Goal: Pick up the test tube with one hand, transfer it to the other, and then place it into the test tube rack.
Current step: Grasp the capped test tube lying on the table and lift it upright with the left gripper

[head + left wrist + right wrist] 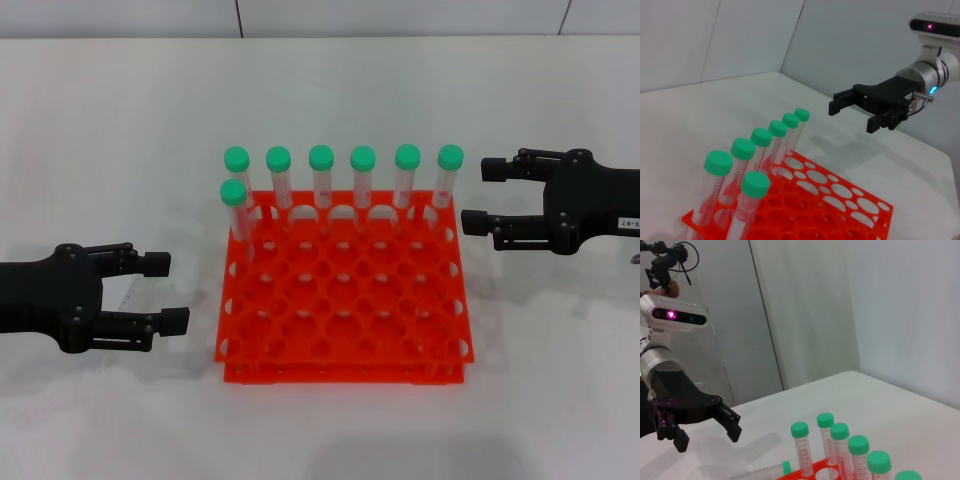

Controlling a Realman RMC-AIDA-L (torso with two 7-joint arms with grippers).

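The orange-red test tube rack (340, 372) stands mid-table and holds several upright green-capped tubes (321, 175), a full back row plus one in the second row at the left (235, 205). One more test tube (760, 471) lies on the table to the left of the rack, below my left gripper. In the head view it is only a faint clear streak (127, 295) between that gripper's fingers. My unlabelled left gripper (170, 292) is open and empty. My right gripper (475, 196), with the white label, is open and empty to the right of the rack's back corner.
The rack also shows in the left wrist view (840, 200), with my right gripper (852, 117) hovering beyond it. My left gripper (709, 439) shows in the right wrist view. A white wall runs behind the table.
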